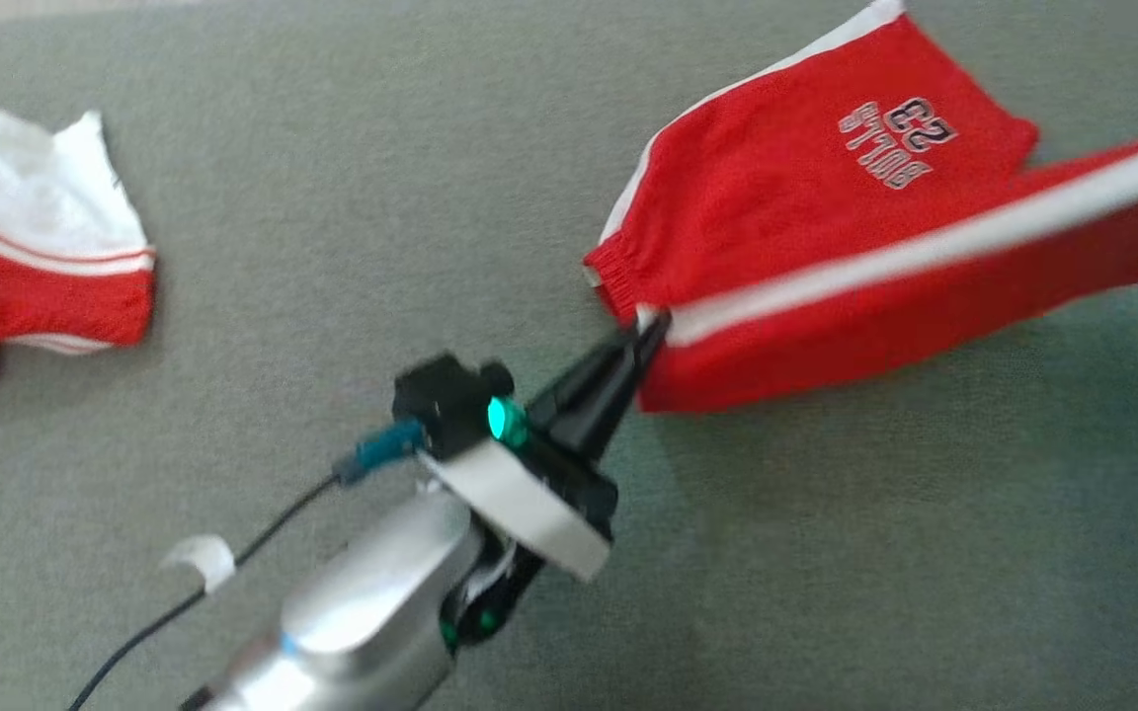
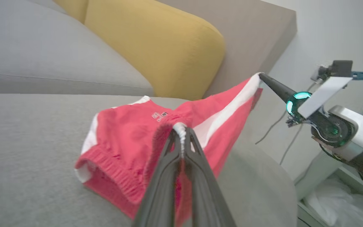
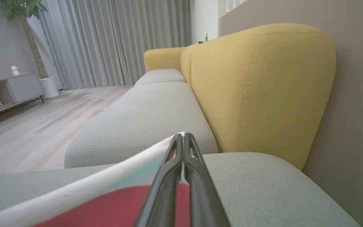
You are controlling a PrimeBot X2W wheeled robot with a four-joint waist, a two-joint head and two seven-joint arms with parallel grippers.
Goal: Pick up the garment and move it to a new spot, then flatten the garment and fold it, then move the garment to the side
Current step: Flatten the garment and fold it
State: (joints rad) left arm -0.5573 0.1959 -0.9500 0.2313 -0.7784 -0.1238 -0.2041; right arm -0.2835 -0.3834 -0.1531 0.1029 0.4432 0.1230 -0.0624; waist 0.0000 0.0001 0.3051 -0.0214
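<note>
While in left pincer, garment taut.

Head view looks down on the cushion — wrist views skim it close, all sharing the garment.

Soft even daylight (head view motion-blurred), faint shadows.

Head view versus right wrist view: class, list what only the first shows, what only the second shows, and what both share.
Head view, not the right wrist view: the left tool shut on the waistband corner of the red shorts, the printed 23, a second red-and-white garment. Right wrist view, not the head view: the right tool shut on the white stripe, yellow cushions, curtains, a potted plant, wooden floor. Shared: the shorts, the stripe, grey sofa seat.
</note>
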